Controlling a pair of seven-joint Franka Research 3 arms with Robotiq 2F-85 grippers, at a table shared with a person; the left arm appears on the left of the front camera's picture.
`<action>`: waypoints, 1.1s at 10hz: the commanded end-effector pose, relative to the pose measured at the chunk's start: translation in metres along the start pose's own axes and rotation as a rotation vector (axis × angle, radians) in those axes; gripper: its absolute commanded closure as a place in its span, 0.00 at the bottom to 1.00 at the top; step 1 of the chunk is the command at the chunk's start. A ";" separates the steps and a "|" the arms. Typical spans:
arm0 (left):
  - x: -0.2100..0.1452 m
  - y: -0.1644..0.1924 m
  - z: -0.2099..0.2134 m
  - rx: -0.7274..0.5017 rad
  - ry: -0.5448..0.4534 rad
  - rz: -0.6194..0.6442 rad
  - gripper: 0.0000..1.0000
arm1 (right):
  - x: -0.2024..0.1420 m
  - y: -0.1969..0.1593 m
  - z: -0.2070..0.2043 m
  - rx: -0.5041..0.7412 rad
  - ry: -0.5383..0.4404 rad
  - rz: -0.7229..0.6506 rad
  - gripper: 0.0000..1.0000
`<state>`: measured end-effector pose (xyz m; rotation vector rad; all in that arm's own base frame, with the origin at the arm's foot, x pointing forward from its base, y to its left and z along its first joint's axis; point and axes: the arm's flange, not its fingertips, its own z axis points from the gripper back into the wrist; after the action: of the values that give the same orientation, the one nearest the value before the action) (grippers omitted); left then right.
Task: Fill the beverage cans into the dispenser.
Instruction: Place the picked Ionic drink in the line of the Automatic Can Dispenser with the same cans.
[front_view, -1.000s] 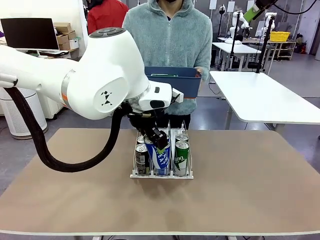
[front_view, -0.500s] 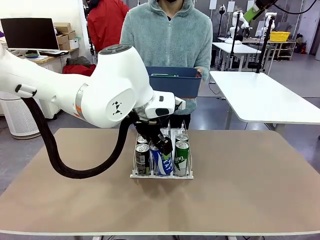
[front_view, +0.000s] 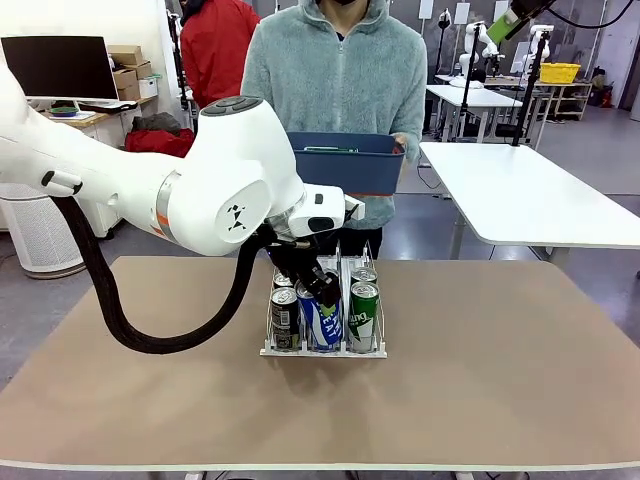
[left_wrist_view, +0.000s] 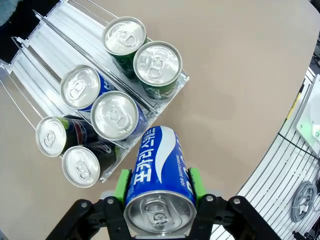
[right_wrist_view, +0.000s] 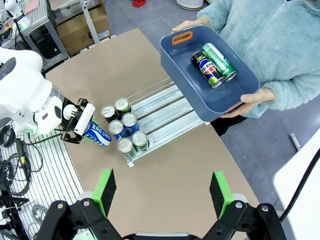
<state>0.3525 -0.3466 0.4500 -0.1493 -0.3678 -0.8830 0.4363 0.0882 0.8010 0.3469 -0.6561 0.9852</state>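
Left end effector (left_wrist_view: 159, 184): green pads pinched on either side of a blue-and-white Pocari Sweat can (left_wrist_view: 159, 167), which is gripped near its silver top. In the front view the held can is seen tilted, low over the worktop (front_view: 480, 380), just in front of the dispenser's middle lane.

Dispenser (left_wrist_view: 47, 32): set on the worktop, near the person's edge. Six cans are stood upright at its front end, two per lane:
- a green pair (left_wrist_view: 157, 64) in one outer lane
- a blue pair (left_wrist_view: 115, 115) in the middle lane
- a black pair (left_wrist_view: 80, 166) in the other outer lane

The rear stretch of each lane is seen bare and white.

Right end effector (right_wrist_view: 162, 192): fingers spread wide, nothing between them; held high above the worktop, looking down on the dispenser.

Dark blue bin (right_wrist_view: 175, 55): held by the person at the far side, one hand (right_wrist_view: 255, 97) under its edge. Two cans are lain inside it, side by side: one black Pepsi can (right_wrist_view: 205, 67) and one green can (right_wrist_view: 220, 61).
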 end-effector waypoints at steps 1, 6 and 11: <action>0.010 0.012 -0.004 0.028 -0.027 0.000 0.43 | 0.000 0.001 0.000 0.001 0.001 -0.008 0.00; 0.021 0.038 -0.018 0.028 -0.022 0.017 0.43 | 0.000 0.001 0.000 0.001 0.001 -0.008 0.00; 0.034 0.058 -0.029 0.044 -0.006 0.018 0.43 | 0.000 0.001 0.000 0.001 0.001 -0.008 0.00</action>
<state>0.4056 -0.3486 0.4332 -0.1441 -0.3451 -0.8528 0.4363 0.0882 0.8010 0.3468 -0.6561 0.9851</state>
